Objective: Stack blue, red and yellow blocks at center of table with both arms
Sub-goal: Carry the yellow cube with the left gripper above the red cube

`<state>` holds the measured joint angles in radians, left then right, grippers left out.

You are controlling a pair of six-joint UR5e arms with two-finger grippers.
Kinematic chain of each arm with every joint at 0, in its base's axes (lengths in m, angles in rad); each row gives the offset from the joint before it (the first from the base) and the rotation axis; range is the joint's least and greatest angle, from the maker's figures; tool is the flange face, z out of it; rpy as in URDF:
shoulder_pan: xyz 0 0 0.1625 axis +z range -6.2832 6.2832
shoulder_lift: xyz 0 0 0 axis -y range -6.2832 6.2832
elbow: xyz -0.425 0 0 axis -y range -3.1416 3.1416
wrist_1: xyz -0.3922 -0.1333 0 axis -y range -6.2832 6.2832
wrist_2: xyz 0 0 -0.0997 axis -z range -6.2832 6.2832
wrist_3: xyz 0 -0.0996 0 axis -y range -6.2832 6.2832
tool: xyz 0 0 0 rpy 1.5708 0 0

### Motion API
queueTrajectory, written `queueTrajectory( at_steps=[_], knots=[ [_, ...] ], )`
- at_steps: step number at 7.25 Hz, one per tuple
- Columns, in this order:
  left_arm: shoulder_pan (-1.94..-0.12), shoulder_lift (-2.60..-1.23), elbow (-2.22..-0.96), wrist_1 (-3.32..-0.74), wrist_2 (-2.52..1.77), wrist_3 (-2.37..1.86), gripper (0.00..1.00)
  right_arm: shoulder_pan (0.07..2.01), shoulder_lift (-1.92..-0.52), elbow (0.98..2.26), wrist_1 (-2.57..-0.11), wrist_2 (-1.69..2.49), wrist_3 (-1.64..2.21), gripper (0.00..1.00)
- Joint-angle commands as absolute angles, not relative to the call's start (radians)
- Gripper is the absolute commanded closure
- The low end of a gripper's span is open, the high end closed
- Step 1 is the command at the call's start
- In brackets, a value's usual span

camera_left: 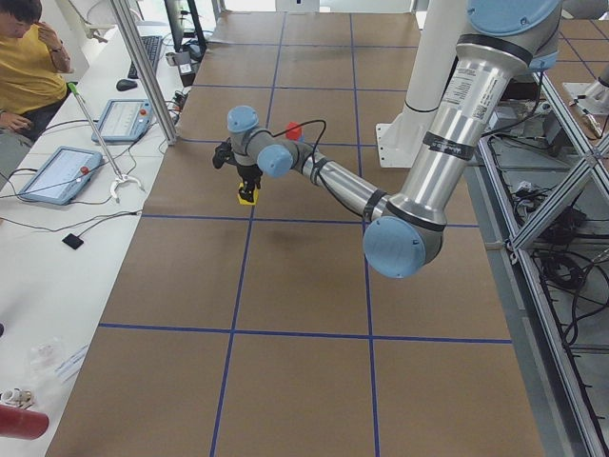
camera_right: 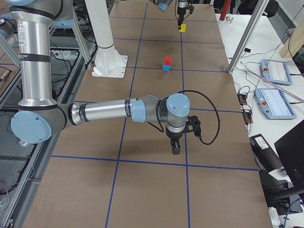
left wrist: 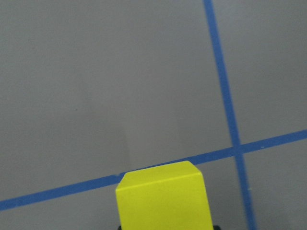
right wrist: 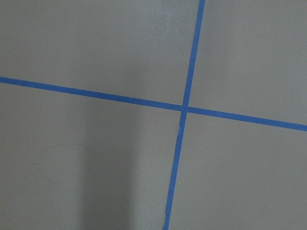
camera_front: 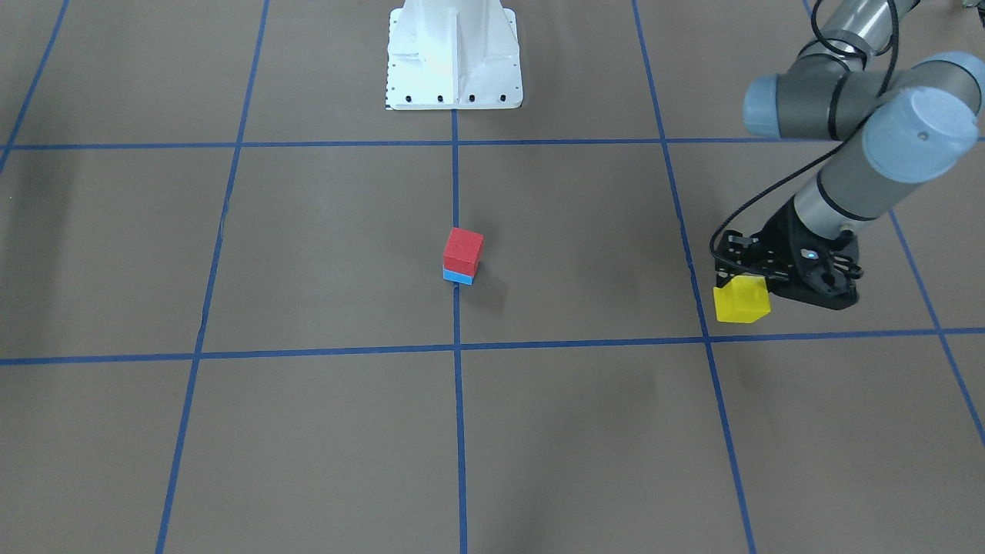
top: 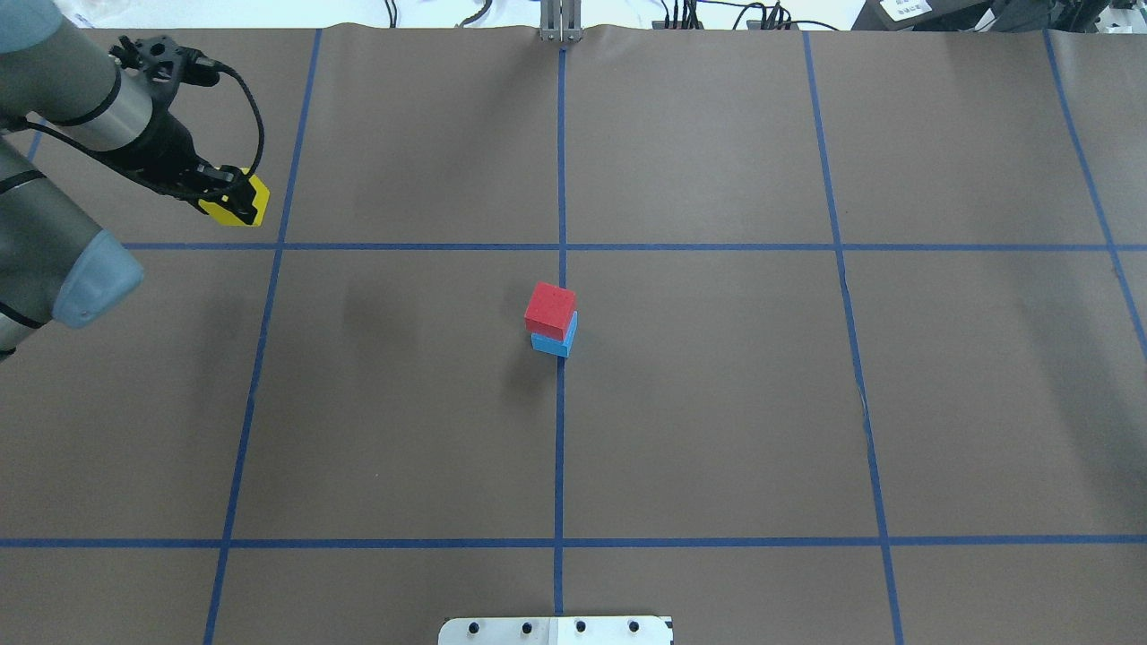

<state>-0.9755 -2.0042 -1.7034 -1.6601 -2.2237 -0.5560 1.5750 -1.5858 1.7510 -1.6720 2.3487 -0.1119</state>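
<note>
- The yellow block (camera_front: 741,302) is clamped in the closed left gripper (camera_front: 745,283), off to the robot's left and well apart from the centre.
- The red block (top: 549,309) already sits on the blue block (top: 554,344) at the centre, so the next move is probably to carry yellow over and lower it squarely onto red.
- Only the right-end view shows the right gripper (camera_right: 176,148), and I cannot tell whether it is open.

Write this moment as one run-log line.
stack: red block on blue block at center | left gripper: shut on yellow block, off-center | right gripper: state unclear | pending: yellow on top

Bright even light; soft faint shadows; sharp.
</note>
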Motion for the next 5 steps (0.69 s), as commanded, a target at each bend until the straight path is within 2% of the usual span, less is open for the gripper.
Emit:
queueTrajectory(
  at_steps=[1,3,5],
  knots=[
    [-0.852,-2.136,-1.740,-1.611,-2.212,-0.660,1.00,1.575,-1.586,1.750,-1.672,2.349,-0.112,0.00],
    [-0.699,-2.267,-1.724,-1.606,-2.133,-0.797,1.00,1.574,-1.586,1.750,-1.672,2.350,-0.112,0.00],
    [-0.611,-2.389,-1.634,-1.591,-2.007,-0.844,1.00,1.575,-1.586,1.750,-1.672,2.350,-0.112,0.00]
  ],
)
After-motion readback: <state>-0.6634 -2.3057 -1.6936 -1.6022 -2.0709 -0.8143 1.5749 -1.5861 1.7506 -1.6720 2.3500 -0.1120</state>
